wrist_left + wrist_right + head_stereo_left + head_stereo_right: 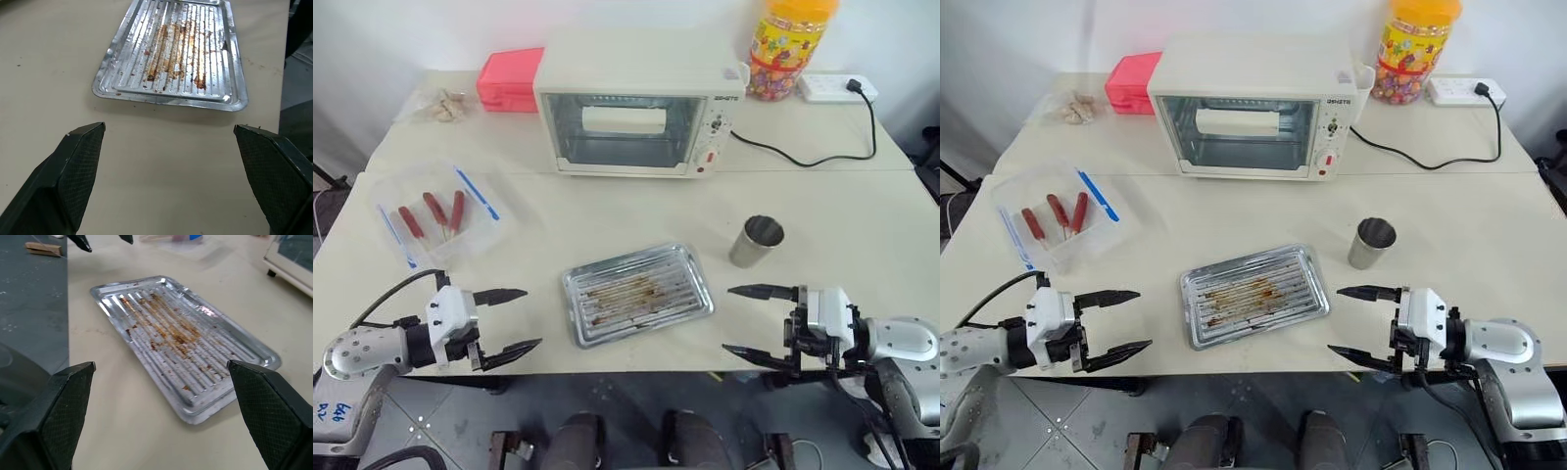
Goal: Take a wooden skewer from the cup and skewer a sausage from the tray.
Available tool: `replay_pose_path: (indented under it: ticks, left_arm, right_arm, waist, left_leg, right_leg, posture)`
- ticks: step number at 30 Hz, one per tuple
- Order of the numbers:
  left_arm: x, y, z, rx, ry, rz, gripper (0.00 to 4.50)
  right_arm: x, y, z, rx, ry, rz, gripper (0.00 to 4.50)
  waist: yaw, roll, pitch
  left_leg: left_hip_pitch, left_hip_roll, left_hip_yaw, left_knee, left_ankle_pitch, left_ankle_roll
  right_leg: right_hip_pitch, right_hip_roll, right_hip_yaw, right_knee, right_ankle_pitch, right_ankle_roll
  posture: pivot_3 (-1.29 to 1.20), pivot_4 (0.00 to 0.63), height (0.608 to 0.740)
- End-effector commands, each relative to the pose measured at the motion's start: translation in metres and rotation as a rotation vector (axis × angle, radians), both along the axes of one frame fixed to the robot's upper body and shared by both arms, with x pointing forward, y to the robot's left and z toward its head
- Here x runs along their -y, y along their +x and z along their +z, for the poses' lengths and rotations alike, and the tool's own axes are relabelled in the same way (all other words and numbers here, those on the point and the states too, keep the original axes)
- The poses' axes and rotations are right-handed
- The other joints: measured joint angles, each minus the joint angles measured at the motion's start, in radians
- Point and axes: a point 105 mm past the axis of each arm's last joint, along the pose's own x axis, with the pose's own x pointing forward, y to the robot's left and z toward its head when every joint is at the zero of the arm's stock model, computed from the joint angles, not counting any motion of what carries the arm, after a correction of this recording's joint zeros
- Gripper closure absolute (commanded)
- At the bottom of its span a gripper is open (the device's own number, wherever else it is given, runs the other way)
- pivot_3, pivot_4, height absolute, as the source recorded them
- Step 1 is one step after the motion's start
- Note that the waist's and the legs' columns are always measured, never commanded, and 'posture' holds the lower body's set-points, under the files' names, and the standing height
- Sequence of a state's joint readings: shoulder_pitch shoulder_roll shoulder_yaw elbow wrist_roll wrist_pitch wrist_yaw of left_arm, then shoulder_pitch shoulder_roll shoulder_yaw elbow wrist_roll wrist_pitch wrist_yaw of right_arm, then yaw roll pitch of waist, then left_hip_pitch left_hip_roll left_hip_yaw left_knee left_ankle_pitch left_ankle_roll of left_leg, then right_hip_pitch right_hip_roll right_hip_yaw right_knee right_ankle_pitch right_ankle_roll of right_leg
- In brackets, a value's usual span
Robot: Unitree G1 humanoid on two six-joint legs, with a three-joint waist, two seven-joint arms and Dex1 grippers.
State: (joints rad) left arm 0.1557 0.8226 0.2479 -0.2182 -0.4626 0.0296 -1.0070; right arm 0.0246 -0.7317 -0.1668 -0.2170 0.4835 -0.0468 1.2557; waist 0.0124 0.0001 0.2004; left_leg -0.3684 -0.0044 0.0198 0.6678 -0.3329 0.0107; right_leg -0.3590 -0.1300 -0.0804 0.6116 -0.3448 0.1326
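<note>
Both hands [509, 318] [756, 321] agape, facing inward

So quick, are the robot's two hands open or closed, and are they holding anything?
Left gripper: jaws open, holding nothing.
Right gripper: jaws open, holding nothing.

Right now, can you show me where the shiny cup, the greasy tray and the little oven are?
cup [756, 244], left eye view, on its steel side wall.
tray [693, 267], left eye view, on its right rim.
oven [636, 57], left eye view, on its cream top.
</note>
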Motion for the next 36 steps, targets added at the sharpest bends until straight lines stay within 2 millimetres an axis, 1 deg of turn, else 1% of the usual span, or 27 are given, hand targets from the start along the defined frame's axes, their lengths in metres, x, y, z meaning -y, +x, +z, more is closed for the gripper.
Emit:
replay_pose_path:
  ticks: [1, 2, 7, 9, 12, 14, 16, 18, 21, 22, 23, 25, 27, 30, 34, 36]
  left_arm:
    - [-0.003, 0.007, 0.011, 0.09, 0.015, 0.05, 0.03]
    - [-0.003, 0.008, 0.012, 0.098, 0.011, 0.065, 0.03]
    - [-0.002, 0.014, 0.023, 0.105, -0.174, 0.209, 0.03]
    - [-0.004, 0.015, 0.027, 0.137, -0.254, 0.298, 0.03]
    - [-0.015, 0.017, 0.028, 0.208, -0.348, 0.523, 0.03]
    - [-0.021, 0.017, 0.028, 0.24, -0.386, 0.622, 0.03]
    - [-0.025, 0.014, 0.026, 0.27, -0.433, 0.728, 0.03]
    - [-0.031, 0.011, 0.019, 0.279, -0.482, 0.853, 0.03]
    - [-0.027, 0.01, 0.013, 0.248, -0.528, 0.88, 0.03]
    - [-0.024, 0.009, 0.009, 0.239, -0.536, 0.891, 0.03]
    - [-0.026, 0.009, 0.005, 0.241, -0.541, 0.933, 0.03]
    - [-0.032, 0.006, -0.001, 0.242, -0.569, 1.029, 0.03]
    - [-0.037, 0.004, -0.004, 0.233, -0.621, 1.109, 0.03]
    - [-0.04, 0.002, -0.005, 0.237, -0.657, 1.162, 0.03]
    - [-0.046, -0.001, -0.006, 0.25, -0.651, 1.219, 0.03]
    - [-0.049, -0.002, -0.006, 0.264, -0.635, 1.245, 0.03]
  right_arm:
    - [0.0, 0.001, 0.009, 0.054, 0.029, -0.016, 0.0]
    - [0.0, 0.002, 0.009, 0.058, 0.033, -0.023, 0.0]
    - [0.006, 0.008, 0.005, 0.063, 0.067, -0.11, 0.0]
    - [0.014, 0.012, 0.004, 0.063, 0.1, -0.197, 0.0]
    - [0.034, 0.021, 0.002, 0.043, 0.19, -0.409, 0.0]
    - [0.043, 0.023, -0.001, 0.035, 0.22, -0.489, 0.0]
    - [0.054, 0.025, -0.004, 0.037, 0.285, -0.612, 0.0]
    - [0.065, 0.025, -0.009, 0.04, 0.356, -0.747, 0.0]
    - [0.071, 0.022, -0.017, 0.038, 0.379, -0.825, 0.0]
    - [0.076, 0.021, -0.021, 0.04, 0.389, -0.877, 0.0]
    - [0.083, 0.021, -0.025, 0.038, 0.421, -0.942, 0.0]
    - [0.091, 0.02, -0.033, 0.044, 0.445, -1.025, 0.0]
    - [0.092, 0.022, -0.035, 0.05, 0.466, -1.046, 0.0]
    - [0.09, 0.025, -0.037, 0.055, 0.495, -1.061, 0.0]
    - [0.084, 0.032, -0.041, 0.05, 0.5, -1.064, 0.0]
    - [0.086, 0.033, -0.042, 0.051, 0.509, -1.088, 0.0]
  waist:
    - [0.001, 0.0, 0.0]
    - [0.001, 0.0, 0.0]
    - [0.006, 0.0, 0.0]
    - [0.009, 0.0, 0.0]
    - [0.011, 0.0, 0.0]
    - [0.012, -0.001, 0.0]
    - [0.012, -0.001, -0.001]
    - [0.013, -0.002, -0.001]
    - [0.013, -0.002, -0.001]
    - [0.013, -0.002, -0.001]
    - [0.013, -0.002, -0.001]
    - [0.012, -0.002, -0.002]
    - [0.012, -0.003, -0.002]
    - [0.011, -0.003, -0.002]
    - [0.01, -0.002, -0.002]
    - [0.01, -0.002, -0.002]
  left_leg:
    - [0.0, 0.0, 0.0, 0.0, 0.0, 0.0]
    - [0.0, 0.0, 0.0, 0.0, 0.0, 0.0]
    - [-0.001, -0.001, 0.0, 0.0, 0.0, 0.0]
    - [-0.001, -0.001, -0.001, 0.0, 0.0, 0.0]
    - [-0.001, -0.001, -0.001, 0.0, 0.0, 0.0]
    - [-0.001, -0.001, -0.001, 0.001, 0.0, 0.0]
    - [-0.001, -0.001, 0.0, 0.002, 0.0, 0.0]
    - [0.0, -0.001, 0.0, 0.002, 0.0, 0.0]
    - [0.0, -0.001, 0.0, 0.001, 0.0, 0.0]
    - [0.0, -0.001, 0.0, 0.001, 0.0, 0.0]
    - [0.0, -0.001, 0.001, 0.001, 0.0, 0.0]
    - [0.0, -0.001, 0.001, 0.001, 0.0, 0.0]
    - [0.0, -0.001, 0.001, 0.001, 0.0, 0.0]
    - [0.0, -0.001, 0.001, 0.0, 0.0, 0.0]
    - [0.0, -0.001, 0.002, 0.0, 0.0, 0.0]
    - [0.0, -0.001, 0.002, 0.0, 0.0, 0.0]
  right_leg:
    - [0.0, 0.0, 0.0, 0.0, 0.0, 0.0]
    - [0.0, 0.0, 0.0, 0.001, 0.0, 0.0]
    - [0.0, -0.001, 0.0, 0.0, 0.0, 0.0]
    - [0.0, -0.001, 0.0, 0.0, 0.0, 0.0]
    - [0.0, -0.002, 0.0, 0.001, 0.0, 0.0]
    - [0.0, -0.001, 0.0, 0.001, 0.0, 0.0]
    - [0.0, 0.0, 0.0, 0.002, 0.0, 0.0]
    - [0.001, 0.0, 0.0, 0.002, 0.0, 0.0]
    - [0.0, 0.0, 0.001, 0.002, 0.0, 0.0]
    - [0.0, 0.0, 0.001, 0.002, 0.0, 0.0]
    - [0.0, 0.0, 0.001, 0.002, 0.0, 0.0]
    - [0.0, -0.001, 0.002, 0.001, 0.0, 0.0]
    - [0.0, 0.0, 0.002, 0.001, 0.0, 0.0]
    - [-0.001, 0.0, 0.003, 0.001, 0.0, 0.0]
    - [-0.001, 0.0, 0.003, 0.001, 0.0, 0.0]
    - [-0.002, 0.0, 0.004, 0.001, 0.0, 0.0]
  posture:
    - [0.0, 0.15, 0.74]
    - [0.0, 0.15, 0.74]
    - [0.0, 0.15, 0.74]
    - [0.0, 0.15, 0.74]
    - [0.0, 0.15, 0.74]
    - [0.0, 0.15, 0.74]
    - [0.0, 0.15, 0.74]
    - [0.0, 0.15, 0.74]
    - [0.0, 0.15, 0.74]
    - [0.0, 0.15, 0.74]
    - [0.0, 0.15, 0.74]
    - [0.0, 0.15, 0.74]
    - [0.0, 0.15, 0.74]
    - [0.0, 0.15, 0.74]
    - [0.0, 0.15, 0.74]
    - [0.0, 0.15, 0.74]
